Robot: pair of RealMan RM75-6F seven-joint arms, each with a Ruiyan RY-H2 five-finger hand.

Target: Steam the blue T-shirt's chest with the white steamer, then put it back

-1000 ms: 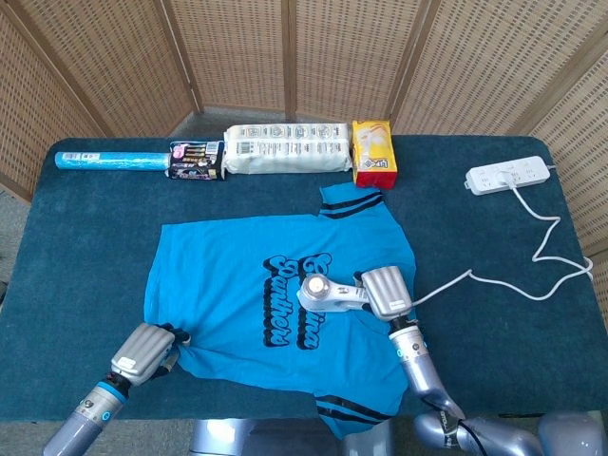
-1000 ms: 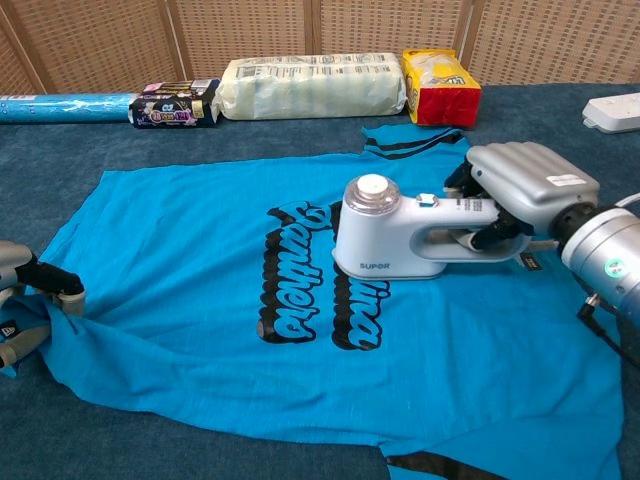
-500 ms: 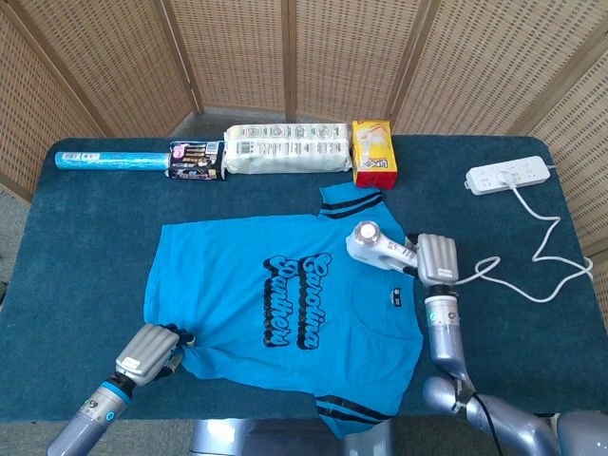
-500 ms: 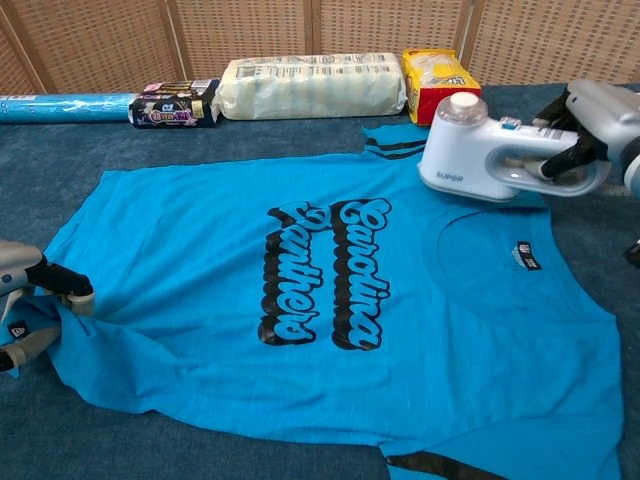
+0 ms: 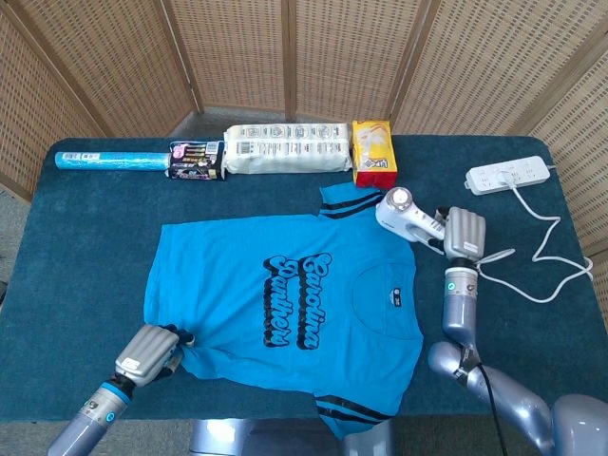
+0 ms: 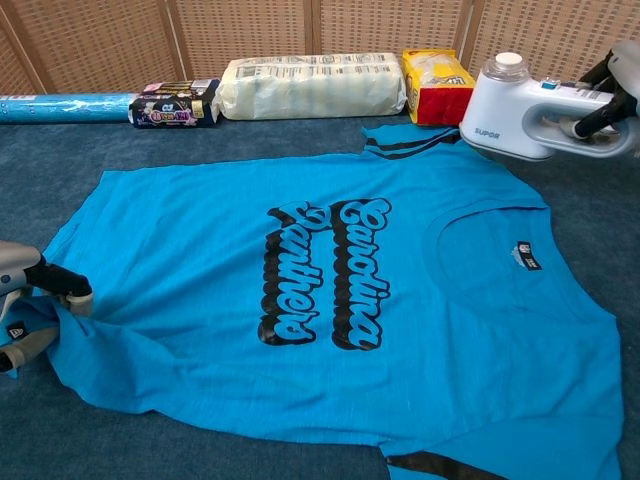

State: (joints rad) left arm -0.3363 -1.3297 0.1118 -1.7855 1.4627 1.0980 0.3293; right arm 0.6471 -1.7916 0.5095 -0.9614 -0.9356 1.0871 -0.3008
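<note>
Blue T-shirt w/ black script lettering (image 5: 285, 304) lies flat on the dark teal table cloth (image 5: 85, 237), collar to the right, hem to the left. White handheld steamer (image 5: 407, 217) is up off the cloth at the shirt's far-right edge, by the striped sleeve, round head pointing left. Right hand (image 5: 464, 235) has its fingers wrapped round the steamer handle; in chest view only dark fingertips (image 6: 612, 110) show at the right frame edge, steamer (image 6: 535, 100) clear of the shirt (image 6: 300, 290). Steamer cord (image 5: 537, 252) runs right to the white power strip (image 5: 508, 175) at the far-right corner.

Left hand (image 5: 145, 353) sits at the near-left hem, fingers closed onto a bunched bit of blue fabric; chest view shows the hand (image 6: 25, 300) pinching that corner, cloth wrinkled around it.

Along the far edge, left to right: light blue roll (image 5: 109, 161), small dark printed pack (image 5: 197, 160), long white plastic-wrapped pack (image 5: 285, 148), yellow-and-red bag (image 5: 374, 152). Wicker screen (image 5: 285, 57) behind the table.
</note>
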